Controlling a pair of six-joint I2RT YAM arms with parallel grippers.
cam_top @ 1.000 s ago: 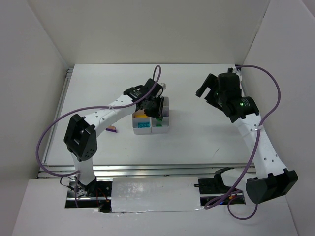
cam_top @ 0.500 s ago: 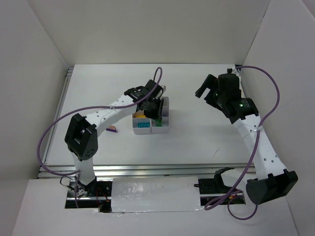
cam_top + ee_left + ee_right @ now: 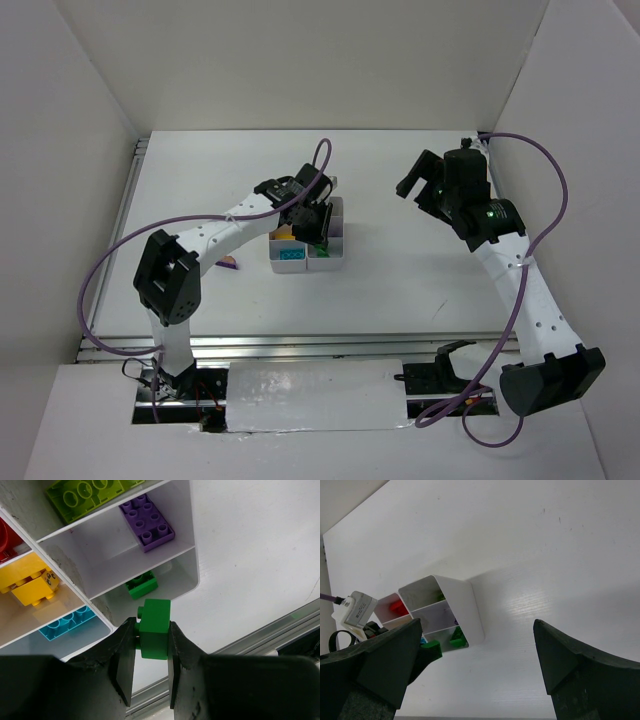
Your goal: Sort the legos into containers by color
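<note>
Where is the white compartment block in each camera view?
Top external: centre, the compartment block under the left pincer.
Left wrist: upper left, above the held green brick.
Right wrist: left of centre.
Shared landmark: the left pincer at the block.

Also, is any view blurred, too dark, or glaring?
Top external view: even, soft light, no glare, but the containers look tiny, their contents hard to make out. Left wrist view: the green brick and the containers are sharp; the left gripper is dark, with little detail. Right wrist view: the right gripper looks soft-edged and black; the containers throw a faint shadow on the table.
</note>
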